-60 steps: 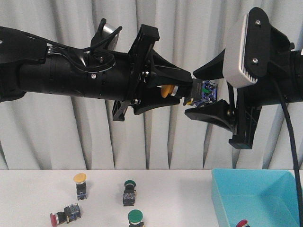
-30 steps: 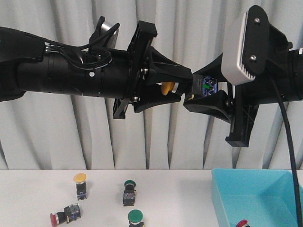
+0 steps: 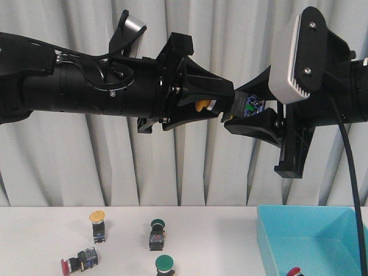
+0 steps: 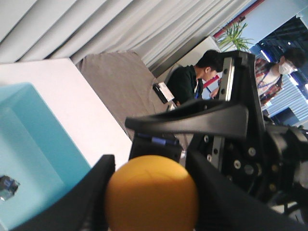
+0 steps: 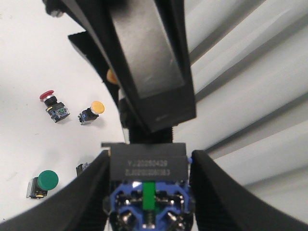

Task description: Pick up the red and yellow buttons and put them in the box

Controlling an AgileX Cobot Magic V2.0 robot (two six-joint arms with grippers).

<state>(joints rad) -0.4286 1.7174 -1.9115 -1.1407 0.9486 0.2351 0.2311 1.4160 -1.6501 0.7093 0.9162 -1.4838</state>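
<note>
We are observing the left gripper (image 3: 221, 103) and right gripper (image 3: 244, 106) both clamping one yellow button (image 3: 202, 105) high above the table (image 3: 46, 230), matte black fingers closed on its smooth domed cap and boxy dark body respectively. The glossy turquoise box (image 3: 276, 241) is sitting low at right, one red-capped button (image 3: 294, 271) inside. We are noting another yellow button (image 3: 98, 217), a red button (image 3: 68, 265) and two green buttons (image 3: 157, 224) lying on the white surface.

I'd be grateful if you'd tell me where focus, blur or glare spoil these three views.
Front view: evenly lit and sharp, though the black left gripper loses detail against the pale curtain. Left wrist view: the held yellow button fills the foreground, soft and out of focus. Right wrist view: the button's body is fairly crisp; the white table is nearly blown out.
</note>
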